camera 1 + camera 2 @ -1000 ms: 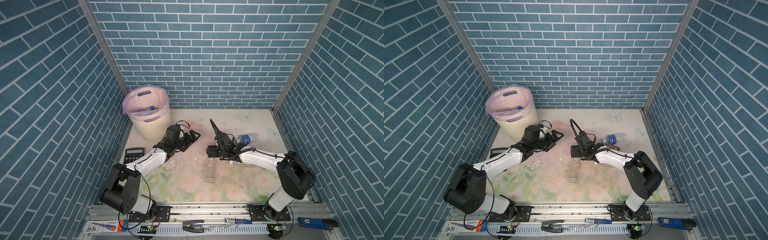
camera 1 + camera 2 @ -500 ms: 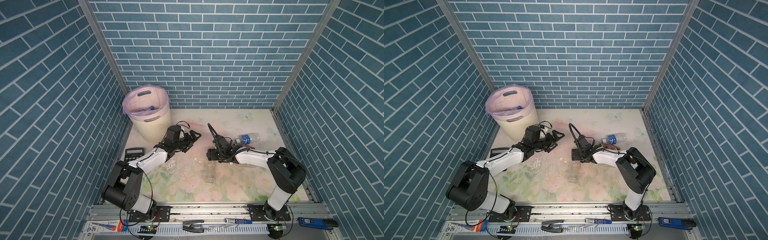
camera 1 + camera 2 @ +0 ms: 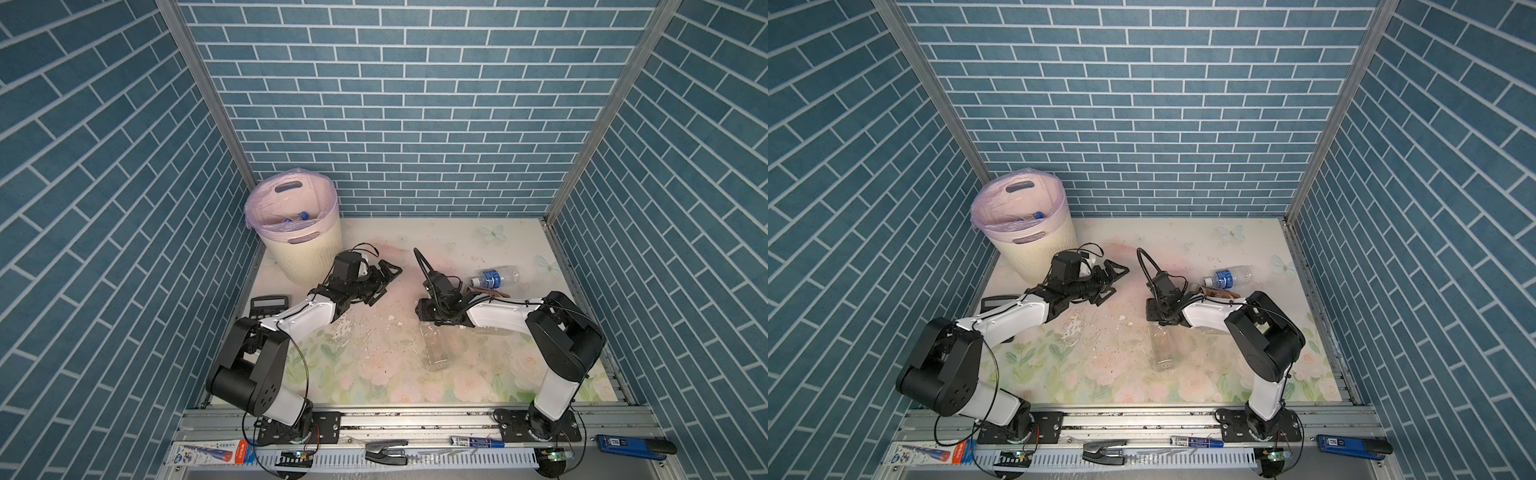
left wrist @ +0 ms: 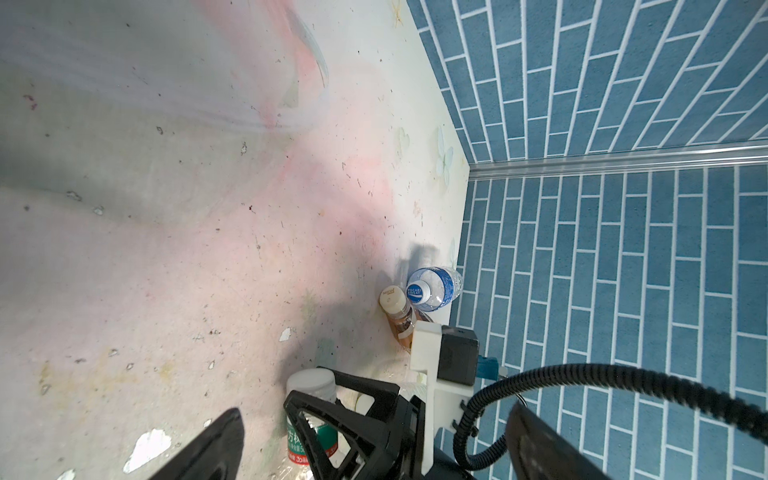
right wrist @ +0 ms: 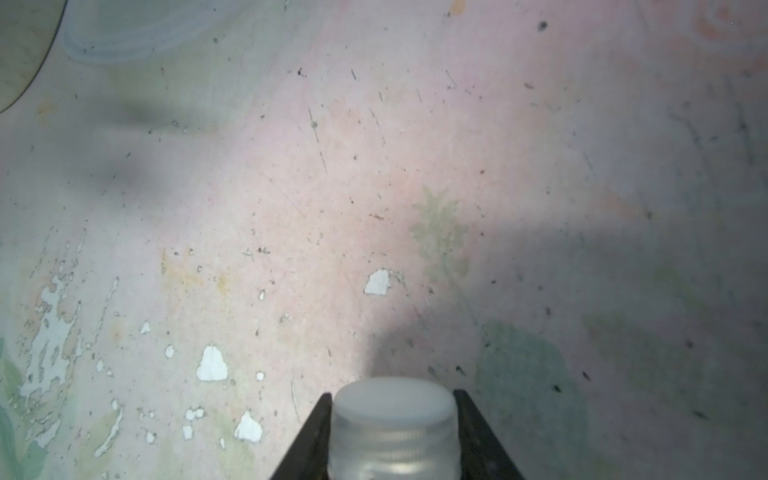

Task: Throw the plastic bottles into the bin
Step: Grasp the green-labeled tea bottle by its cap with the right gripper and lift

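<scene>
Right gripper [image 3: 432, 322], jaws spread a second ago above a clear bottle [image 3: 436, 349], now sits lower with its fingers pressed against that bottle's white cap; the right elbow has swung inward, while the left arm has moved only slightly. Item 1: clear bottle, lying on the floral table [image 3: 374, 374] near the middle, cap end in the right gripper [image 5: 392, 395], base pointing to the front rail; a green and red label shows in the left wrist view [image 4: 307, 436]. Item 2: blue-labelled bottle [image 3: 494, 276], lying on its side toward the right wall, well apart from the bin. Item 3: brown bottle [image 3: 488, 293], lying just beside item 2, partly hidden by the right arm. Item 4: bin [image 3: 303, 257], cream, ribbed, pink-lined, upright in the far left corner; a blue-capped bottle [image 3: 303, 215] lies inside with others too jumbled to count. Item 5: left gripper [image 3: 384, 284], fingers spread wide, holding nothing, hovering just beside the bin. Item 6: black calculator [image 3: 269, 305], flat by the left wall, near the left arm.
</scene>
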### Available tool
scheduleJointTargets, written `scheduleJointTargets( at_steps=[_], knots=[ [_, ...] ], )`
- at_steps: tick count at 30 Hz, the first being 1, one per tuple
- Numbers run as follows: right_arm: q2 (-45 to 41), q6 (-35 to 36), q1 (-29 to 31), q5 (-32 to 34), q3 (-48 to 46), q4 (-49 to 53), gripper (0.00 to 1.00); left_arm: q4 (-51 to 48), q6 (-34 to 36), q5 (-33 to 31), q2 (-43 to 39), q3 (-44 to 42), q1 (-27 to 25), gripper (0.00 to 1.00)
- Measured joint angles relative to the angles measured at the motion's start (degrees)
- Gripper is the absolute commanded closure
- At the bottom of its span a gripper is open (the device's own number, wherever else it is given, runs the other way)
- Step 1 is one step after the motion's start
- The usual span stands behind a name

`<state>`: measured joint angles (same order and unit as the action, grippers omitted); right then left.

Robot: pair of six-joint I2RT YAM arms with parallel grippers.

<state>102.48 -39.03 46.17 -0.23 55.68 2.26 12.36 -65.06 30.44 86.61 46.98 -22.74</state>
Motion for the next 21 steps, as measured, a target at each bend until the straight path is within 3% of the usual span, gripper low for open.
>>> scheduleJointTargets(
  at_steps=[7, 21],
  knots=[
    [3.3, 1.6, -1.5, -0.2, 7.1, 2.7, 0.69, 0.2, -0.5, 0.5, 0.2, 0.0, 0.5, 0.01],
    [6.2, 2.0, -10.9, -1.8, 24.3, 4.7, 0.69, 5.1, -2.1, 2.9, 0.8, 0.0, 0.3, 0.01]
  ],
)
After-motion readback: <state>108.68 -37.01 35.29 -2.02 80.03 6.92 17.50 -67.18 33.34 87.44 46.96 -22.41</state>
